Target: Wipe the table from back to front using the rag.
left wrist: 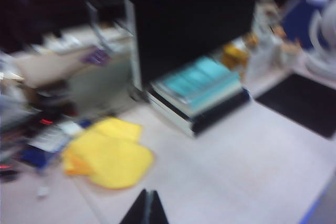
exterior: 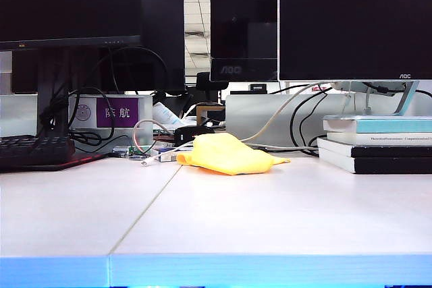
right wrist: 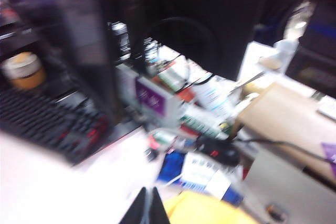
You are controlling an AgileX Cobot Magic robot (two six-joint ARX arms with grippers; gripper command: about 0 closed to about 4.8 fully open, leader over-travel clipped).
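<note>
Rag point(exterior: 229, 154) first — the yellow cloth sits in a loose, humped pile at the back of the table point(exterior: 270, 220), just in front of the cable clutter and the small dark device, a little right of the table's seam. Nobody has it. In the exterior view neither arm shows at all, and the whole white surface in front of the cloth down to the light blue front edge lies bare.

Up on the left wrist view, the left gripper point(left wrist: 146, 208) pokes in as a dark wedge, its fingertips pressed together with nothing between them, hanging above the table on the near side of the rag point(left wrist: 107, 157) and apart from it. The stack of books point(left wrist: 202, 94) under the monitor lies off to one side.

The right gripper point(right wrist: 146, 206) is pinched together too, empty, hovering over the cluttered back strip with the black keyboard point(right wrist: 50, 124) to one side — a corner of the rag point(right wrist: 207, 211) shows just beside its tips, not touching as far as the blur allows.

So by my reading the wipe looks finished: the cloth has been let go and both empty arms are well clear, high over the table.
</note>
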